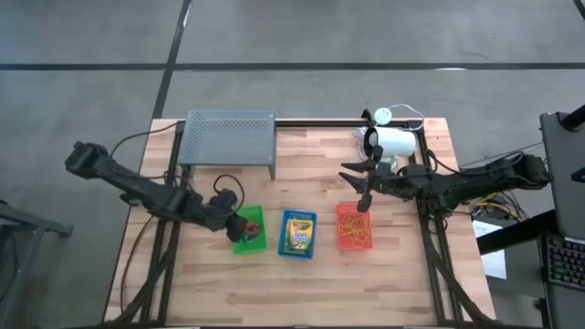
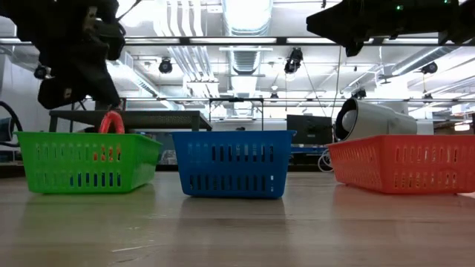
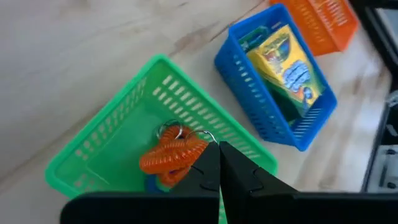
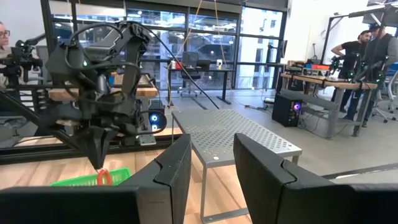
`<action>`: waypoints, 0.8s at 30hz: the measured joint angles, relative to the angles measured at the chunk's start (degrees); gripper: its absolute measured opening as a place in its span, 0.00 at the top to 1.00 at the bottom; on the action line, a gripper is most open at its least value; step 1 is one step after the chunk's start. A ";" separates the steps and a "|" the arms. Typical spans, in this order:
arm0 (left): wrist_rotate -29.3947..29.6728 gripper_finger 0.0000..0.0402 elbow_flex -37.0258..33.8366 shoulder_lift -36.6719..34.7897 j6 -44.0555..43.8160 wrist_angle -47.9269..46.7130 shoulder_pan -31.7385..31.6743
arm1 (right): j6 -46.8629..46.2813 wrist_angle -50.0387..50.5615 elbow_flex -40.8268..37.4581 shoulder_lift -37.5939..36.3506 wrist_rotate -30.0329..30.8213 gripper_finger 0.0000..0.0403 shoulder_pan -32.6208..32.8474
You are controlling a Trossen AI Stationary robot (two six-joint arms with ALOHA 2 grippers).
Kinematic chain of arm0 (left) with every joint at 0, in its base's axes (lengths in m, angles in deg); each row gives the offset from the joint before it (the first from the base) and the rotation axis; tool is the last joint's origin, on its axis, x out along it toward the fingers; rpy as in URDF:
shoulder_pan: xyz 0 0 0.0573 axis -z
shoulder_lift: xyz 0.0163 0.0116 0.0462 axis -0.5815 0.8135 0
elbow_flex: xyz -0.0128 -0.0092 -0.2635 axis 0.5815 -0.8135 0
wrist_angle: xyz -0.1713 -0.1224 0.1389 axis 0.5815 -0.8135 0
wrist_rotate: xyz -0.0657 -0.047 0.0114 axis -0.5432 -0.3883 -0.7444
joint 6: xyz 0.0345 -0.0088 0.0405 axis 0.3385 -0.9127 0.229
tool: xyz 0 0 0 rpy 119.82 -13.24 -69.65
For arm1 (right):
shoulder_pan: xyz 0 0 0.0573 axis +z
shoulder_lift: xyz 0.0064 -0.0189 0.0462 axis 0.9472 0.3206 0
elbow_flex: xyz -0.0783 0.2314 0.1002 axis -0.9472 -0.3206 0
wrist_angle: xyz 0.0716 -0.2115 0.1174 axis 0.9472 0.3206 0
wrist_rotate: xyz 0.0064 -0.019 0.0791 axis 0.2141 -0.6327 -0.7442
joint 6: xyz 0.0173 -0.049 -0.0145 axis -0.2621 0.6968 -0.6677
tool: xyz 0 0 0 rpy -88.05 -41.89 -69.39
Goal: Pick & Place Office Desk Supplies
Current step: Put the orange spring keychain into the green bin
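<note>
A red coiled elastic loop (image 3: pixel 174 155) with a metal ring hangs in the green basket (image 1: pixel 239 247), its top (image 2: pixel 111 122) showing above the rim. My left gripper (image 3: pixel 219 146) is shut on it, slanting down over the basket. A blue loop (image 3: pixel 155 182) lies on the basket floor beneath it. A yellow-green crayon box (image 1: pixel 298 232) lies in the blue basket (image 1: pixel 313 251). Thin orange rubber bands (image 1: pixel 355 230) lie in the orange basket (image 1: pixel 340 245). My right gripper (image 1: pixel 366 187) is held level in the air behind the orange basket, open, with nothing between its fingers (image 4: pixel 177 162). My left gripper pinches the red loop at the end by its metal ring (image 3: pixel 200 144), between its two fingertips. The fingers come slanting down from the table's left. The loop hangs below the tips inside the green basket. Whether its lower end rests on the basket floor I cannot tell.
A grey perforated metal rack (image 1: pixel 228 137) stands at the far left of the table. A white cylindrical device (image 1: pixel 395 143) with its cables lies at the far right, just behind my right gripper. The three baskets stand in a row across the middle, with bare wood toward the near edge (image 1: pixel 302 292).
</note>
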 joint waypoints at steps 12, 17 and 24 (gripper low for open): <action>-4.60 1.00 -0.02 5.83 -3.48 -1.34 -2.48 | 0.00 0.02 0.00 0.00 0.02 0.71 0.00; -6.94 1.00 -0.02 7.32 -6.05 -1.66 -2.63 | 0.00 0.01 0.00 0.00 0.01 0.71 0.02; -9.88 0.99 -0.06 8.12 -6.50 -2.99 -3.51 | 0.00 0.01 0.00 0.00 0.01 0.71 0.00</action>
